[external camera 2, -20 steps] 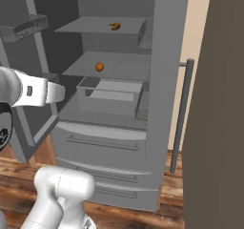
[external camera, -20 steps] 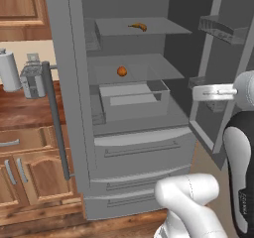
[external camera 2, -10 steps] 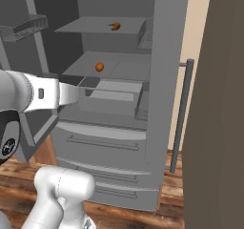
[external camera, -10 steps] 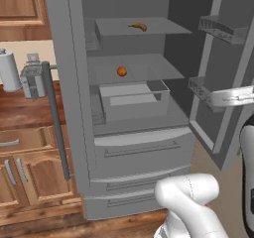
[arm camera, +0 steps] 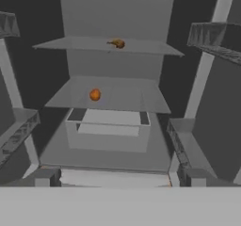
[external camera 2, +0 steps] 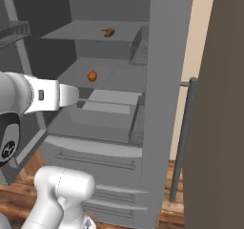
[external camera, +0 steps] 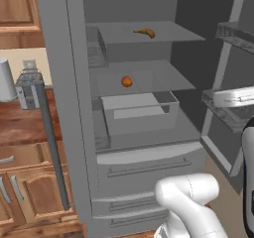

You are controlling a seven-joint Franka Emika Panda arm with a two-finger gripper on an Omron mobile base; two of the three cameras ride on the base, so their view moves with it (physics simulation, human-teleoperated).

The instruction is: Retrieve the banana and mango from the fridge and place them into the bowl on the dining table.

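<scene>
The fridge (external camera: 74, 93) stands with both upper doors open. On its top shelf lies the banana (external camera: 145, 32) (external camera 2: 108, 31) (arm camera: 117, 43), slim and curved. One shelf lower, toward the left, sits the round orange mango (external camera: 127, 81) (external camera 2: 92, 75) (arm camera: 95, 94). My gripper (arm camera: 120, 178) hangs open in front of the fridge's lower shelf, its fingertips (arm camera: 47, 177) wide apart with nothing between them. It points straight into the fridge, well short of both fruits. My white hand (external camera 2: 66, 95) (external camera: 233, 97) reaches in at about the mango shelf's height. The bowl and the dining table are out of view.
A grey open bin (external camera: 141, 110) sits under the mango's shelf, above three closed drawers (external camera: 149, 167). Door racks (arm camera: 214, 39) (arm camera: 16, 128) flank the opening on both sides. A long bar handle (external camera: 49, 143) stands at the left door's edge, beside wooden cabinets (external camera: 20, 182).
My base has rolled forward toward the fridge, carrying the hand closer to the shelves. The gripper has stayed open. The fruits have not moved.
</scene>
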